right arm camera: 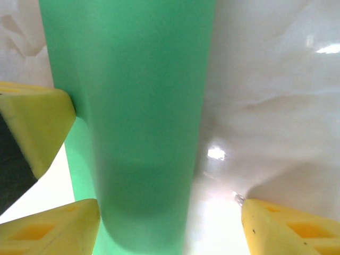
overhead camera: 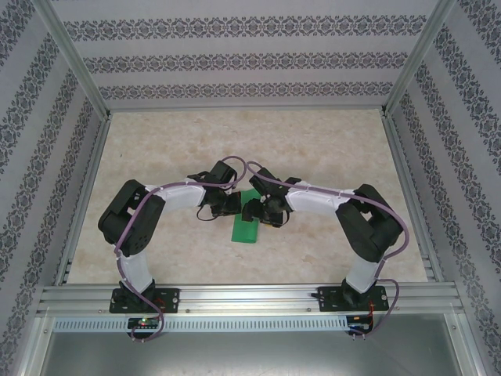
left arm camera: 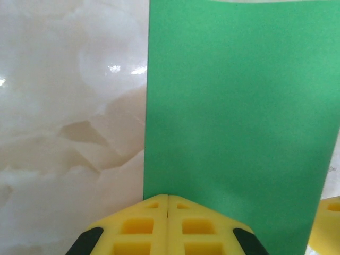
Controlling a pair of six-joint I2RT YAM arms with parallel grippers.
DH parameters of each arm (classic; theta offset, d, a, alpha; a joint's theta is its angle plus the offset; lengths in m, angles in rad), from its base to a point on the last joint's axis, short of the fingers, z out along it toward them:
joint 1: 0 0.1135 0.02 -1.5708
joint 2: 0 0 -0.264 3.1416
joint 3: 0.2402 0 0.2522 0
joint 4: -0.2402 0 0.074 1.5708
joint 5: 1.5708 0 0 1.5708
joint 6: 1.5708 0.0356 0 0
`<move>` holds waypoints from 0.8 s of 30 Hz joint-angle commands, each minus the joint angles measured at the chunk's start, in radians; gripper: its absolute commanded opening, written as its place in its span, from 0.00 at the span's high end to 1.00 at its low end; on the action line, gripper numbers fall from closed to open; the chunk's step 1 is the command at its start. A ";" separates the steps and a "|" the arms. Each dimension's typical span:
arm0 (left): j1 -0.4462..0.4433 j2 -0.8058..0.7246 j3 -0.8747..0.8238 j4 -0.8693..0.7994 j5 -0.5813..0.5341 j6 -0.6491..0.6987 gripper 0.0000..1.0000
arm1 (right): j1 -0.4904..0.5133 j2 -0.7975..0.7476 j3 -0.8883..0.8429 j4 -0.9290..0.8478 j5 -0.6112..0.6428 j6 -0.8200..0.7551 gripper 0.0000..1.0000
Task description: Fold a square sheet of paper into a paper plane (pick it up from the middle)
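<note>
The square sheet of paper point(overhead camera: 248, 225) is bright green and lies at mid-table, doubled over into a narrow strip. In the left wrist view the sheet point(left arm camera: 239, 106) looks flat with straight edges. My left gripper point(left arm camera: 168, 197) is shut, its yellow tips pinching the strip's edge between them. In the right wrist view the sheet point(right arm camera: 143, 106) bulges up in a rounded fold. My right gripper point(right arm camera: 170, 228) stands open astride that fold, which lies close to its left finger point(right arm camera: 53, 231). In the top view both grippers point(overhead camera: 228, 205) point(overhead camera: 270, 211) meet over the strip from either side.
The pale marble-look tabletop point(overhead camera: 258, 141) is ringed by aluminium rails and patterned walls. A right finger point(left arm camera: 330, 223) shows at the left wrist view's lower right corner. The left gripper's fingertip point(right arm camera: 37, 122) touches the strip's left side in the right wrist view.
</note>
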 commanded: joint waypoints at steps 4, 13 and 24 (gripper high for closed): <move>-0.016 0.036 0.018 -0.040 -0.040 0.041 1.00 | -0.036 -0.193 -0.074 0.127 0.055 0.024 0.40; -0.015 0.043 0.021 -0.046 -0.041 0.045 1.00 | -0.056 -0.131 -0.146 0.446 -0.186 0.095 0.79; -0.016 0.043 0.022 -0.055 -0.048 0.049 1.00 | -0.077 -0.047 -0.214 0.503 -0.199 0.089 0.82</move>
